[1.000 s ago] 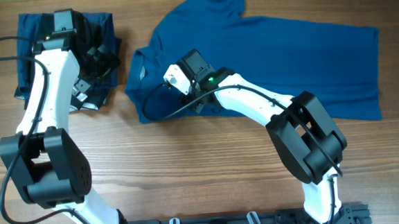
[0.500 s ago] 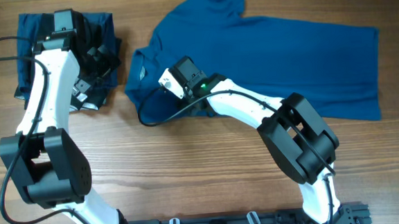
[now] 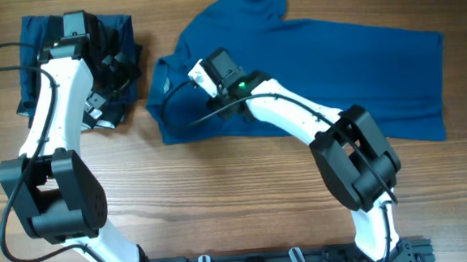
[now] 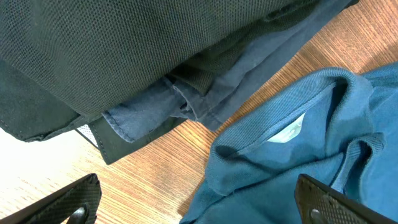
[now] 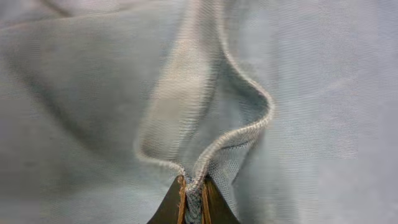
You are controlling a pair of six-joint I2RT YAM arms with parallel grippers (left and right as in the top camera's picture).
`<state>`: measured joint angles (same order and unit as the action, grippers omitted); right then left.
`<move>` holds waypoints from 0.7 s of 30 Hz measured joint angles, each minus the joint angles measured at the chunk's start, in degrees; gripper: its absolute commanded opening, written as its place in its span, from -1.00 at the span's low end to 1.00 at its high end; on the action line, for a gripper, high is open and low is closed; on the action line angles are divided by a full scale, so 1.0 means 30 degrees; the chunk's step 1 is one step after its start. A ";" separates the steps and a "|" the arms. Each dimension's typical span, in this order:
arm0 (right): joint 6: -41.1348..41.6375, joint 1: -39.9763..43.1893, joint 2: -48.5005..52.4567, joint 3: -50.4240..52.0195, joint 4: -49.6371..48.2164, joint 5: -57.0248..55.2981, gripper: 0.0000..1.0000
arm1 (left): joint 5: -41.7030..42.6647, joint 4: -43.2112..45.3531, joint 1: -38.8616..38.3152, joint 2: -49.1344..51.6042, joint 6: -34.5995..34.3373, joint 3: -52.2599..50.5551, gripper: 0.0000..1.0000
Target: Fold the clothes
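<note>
While spread mostly flat, blue polo shirt [image 3: 335, 68] parked on the counter [image 3: 221, 197] just beside the dark garment pile [image 3: 29, 42], collar [image 4: 277, 117] nearest it. Right pincer [image 5: 192, 198] clamped tight on a pinched-up ridge of fabric at that pile-side end. Left pincer [image 4: 199, 202] gaping wide over the pile's edge.

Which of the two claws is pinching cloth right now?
The right end effector, shut on a raised fold of the mid-blue polo shirt; the left end effector stands open, holding nothing.

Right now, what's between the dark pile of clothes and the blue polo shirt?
Only a narrow strip of bare wooden table; the left wrist view shows it between the dark pile and the polo shirt.
</note>
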<state>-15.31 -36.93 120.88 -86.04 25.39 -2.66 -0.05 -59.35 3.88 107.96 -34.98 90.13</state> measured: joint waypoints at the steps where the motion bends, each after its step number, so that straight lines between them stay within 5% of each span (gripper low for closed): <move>1: -0.0073 0.0401 0.0000 0.0000 -0.0459 0.0000 -0.91 | 0.0000 0.0000 0.0000 0.0000 0.0000 0.0000 0.99; 16: -0.1100 0.1829 0.0554 -0.0058 -0.5333 -0.0146 -0.88 | 0.0000 -0.0219 0.0000 0.0000 0.0000 0.0000 1.00; 20: -0.1297 0.2171 0.1005 -0.0051 -0.7133 -0.0146 -0.45 | -0.0007 -0.0226 0.0000 0.0000 0.0000 0.0000 1.00; 21: -0.1399 0.2317 0.1013 -0.0051 -0.7410 -0.0138 -0.03 | 0.0000 -0.0219 0.0000 0.0000 0.0000 0.0000 0.99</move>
<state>-19.51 -29.98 123.92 -86.19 3.16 -3.07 -0.05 -60.01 3.88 107.96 -34.98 90.13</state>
